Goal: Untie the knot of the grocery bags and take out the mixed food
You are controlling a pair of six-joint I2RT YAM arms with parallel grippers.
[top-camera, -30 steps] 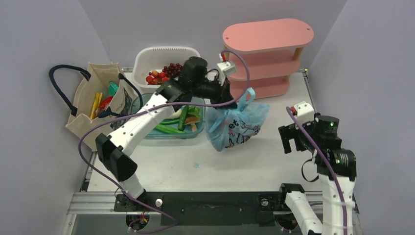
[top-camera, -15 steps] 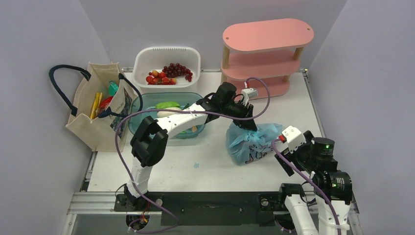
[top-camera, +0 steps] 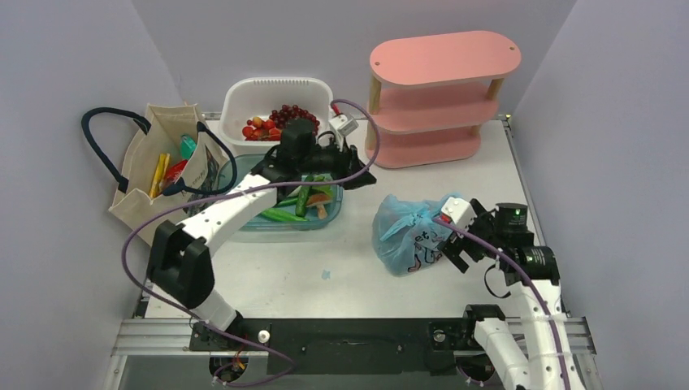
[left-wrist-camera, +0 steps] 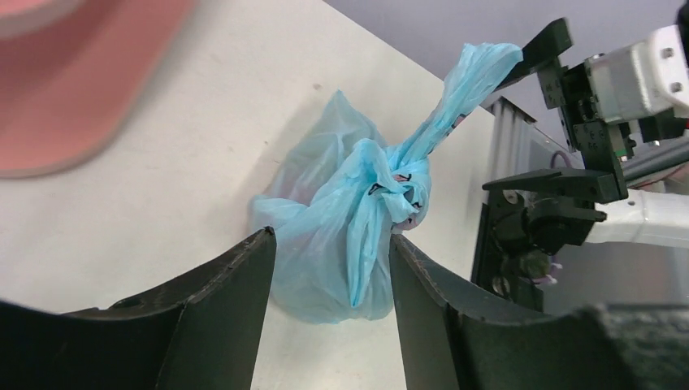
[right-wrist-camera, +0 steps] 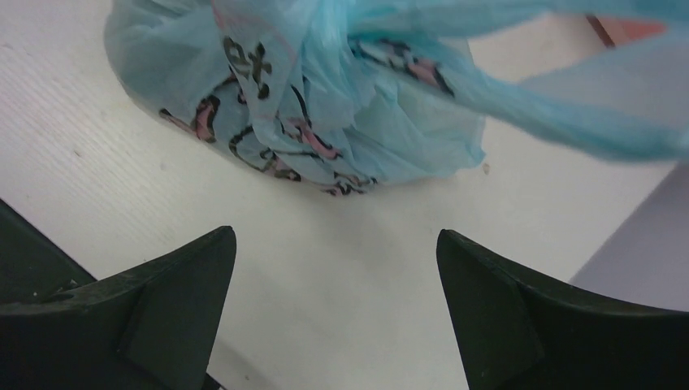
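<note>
Since a second ago my left gripper [top-camera: 363, 172] has let go of the light blue bag [top-camera: 404, 237] and swung back toward 12 o'clock, over the teal tub [top-camera: 325, 213]. Its jaws stand apart with nothing in them. The bag has come down onto the white table [top-camera: 325, 276] at about 4 o'clock, a slumped, crinkly, translucent lump with pink and black print. My right gripper [right-wrist-camera: 335, 237] has moved in just beside it at 3 o'clock, spread wide and empty, with the bag ahead of the fingers, not between them.

From my left wrist, the knot [left-wrist-camera: 388, 180] sits on top of the bag as a tight bunched twist. One twisted handle runs long from it toward 1 o'clock, and a shorter flap hangs toward 6. The beige canvas tote [top-camera: 154, 191] stands at 9 o'clock.
</note>
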